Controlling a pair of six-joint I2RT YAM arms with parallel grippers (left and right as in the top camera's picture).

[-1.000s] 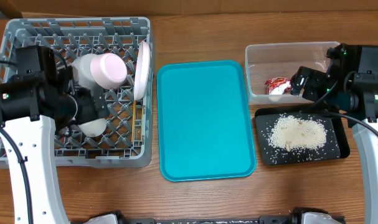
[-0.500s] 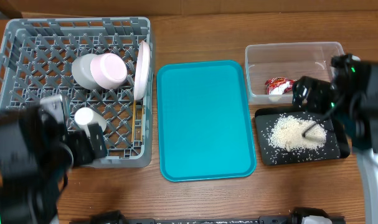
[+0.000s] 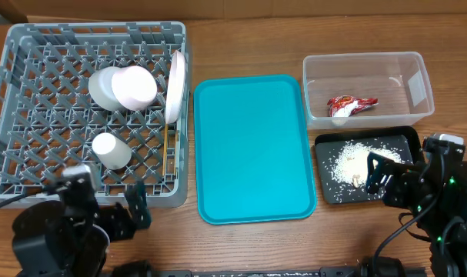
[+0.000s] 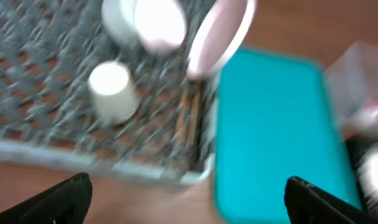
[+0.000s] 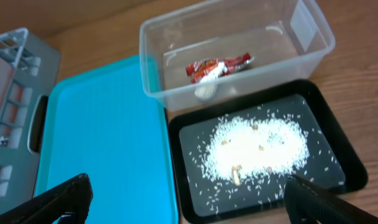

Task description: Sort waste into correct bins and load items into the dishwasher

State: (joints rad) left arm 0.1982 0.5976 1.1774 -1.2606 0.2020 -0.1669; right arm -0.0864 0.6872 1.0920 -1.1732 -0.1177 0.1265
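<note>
The grey dish rack (image 3: 33, 100) at the left holds a white bowl (image 3: 133, 87), an upright plate (image 3: 175, 77), a small cup (image 3: 110, 150) and chopsticks (image 3: 168, 150). The red-and-white wrapper (image 3: 348, 105) lies in the clear tub (image 3: 418, 77). Rice (image 3: 355, 165) lies in the black tray (image 3: 414, 142). My left gripper (image 3: 133, 211) is open and empty at the front edge below the rack. My right gripper (image 3: 379, 173) is open and empty at the front right, over the black tray's near edge. The right wrist view shows the wrapper (image 5: 217, 65), the rice (image 5: 254, 146) and the tub (image 5: 313, 37).
The flat teal tray (image 3: 252, 146) lies in the middle between the rack and the bins. The left wrist view is blurred; it shows the cup (image 4: 111, 96), the rack (image 4: 27, 81) and the teal tray (image 4: 269, 137).
Both arms have pulled back toward the front edge of the table. The left arm left the rack. The right arm left the tub. Dishes, wrapper and rice stay put.
</note>
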